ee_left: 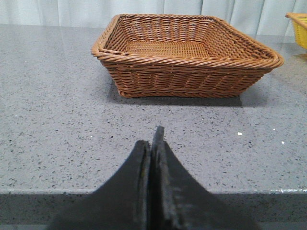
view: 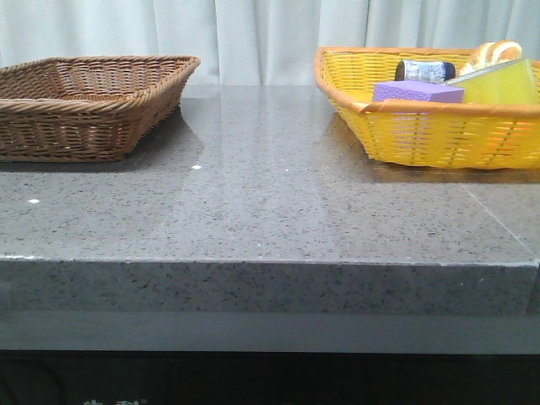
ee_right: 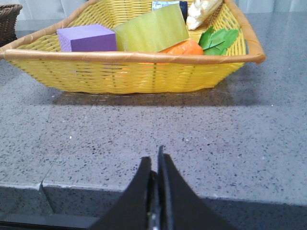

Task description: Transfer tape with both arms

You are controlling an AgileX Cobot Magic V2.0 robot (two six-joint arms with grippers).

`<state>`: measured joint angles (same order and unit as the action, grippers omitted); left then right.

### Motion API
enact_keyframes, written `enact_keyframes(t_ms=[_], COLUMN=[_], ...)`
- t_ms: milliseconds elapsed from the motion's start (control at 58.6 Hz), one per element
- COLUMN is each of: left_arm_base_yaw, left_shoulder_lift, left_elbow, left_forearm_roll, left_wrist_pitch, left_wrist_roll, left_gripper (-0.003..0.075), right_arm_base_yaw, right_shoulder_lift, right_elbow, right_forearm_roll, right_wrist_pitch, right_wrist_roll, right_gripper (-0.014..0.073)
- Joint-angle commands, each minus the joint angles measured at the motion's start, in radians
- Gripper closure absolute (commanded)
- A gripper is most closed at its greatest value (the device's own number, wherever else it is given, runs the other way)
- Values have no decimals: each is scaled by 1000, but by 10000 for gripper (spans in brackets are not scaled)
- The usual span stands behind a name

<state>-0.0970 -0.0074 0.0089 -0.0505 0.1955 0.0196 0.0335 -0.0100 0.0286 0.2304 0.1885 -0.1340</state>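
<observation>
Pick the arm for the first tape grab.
Right. The tape sits in the yellow basket straight ahead of the right pincer; the left pincer faces only the brown basket. Both are shut.

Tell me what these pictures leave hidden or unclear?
- Wide translucent yellow tape roll: its lower part is hidden behind the yellow wicker basket's rim in the right wrist view; its core does not show.
- Dark cylinder with a pale label: front view, print too small to read.
- Orange carrot-like object: mostly hidden behind the rim.
- Neither robot hand appears in the front view.
</observation>
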Motion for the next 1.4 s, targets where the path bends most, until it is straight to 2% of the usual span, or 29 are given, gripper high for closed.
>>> enact_keyframes(t_ms=[0,1382], left_arm_base_yaw=[4,4], left_shoulder_lift=[-16,-16], left_elbow=[40,40], left_forearm_roll=[-9,7], left_wrist_pitch=[-84,-115], left_wrist_roll=[-8,-8], left_gripper=[740,740], right_arm_base_yaw=[-6,-6], right_shoulder_lift=[-26,-26], right_elbow=[-27,-27], right_forearm_roll=[-2,-2], right_wrist_pitch=[-75,-76], right_wrist_roll=[-5,-5], right_gripper=[669,669])
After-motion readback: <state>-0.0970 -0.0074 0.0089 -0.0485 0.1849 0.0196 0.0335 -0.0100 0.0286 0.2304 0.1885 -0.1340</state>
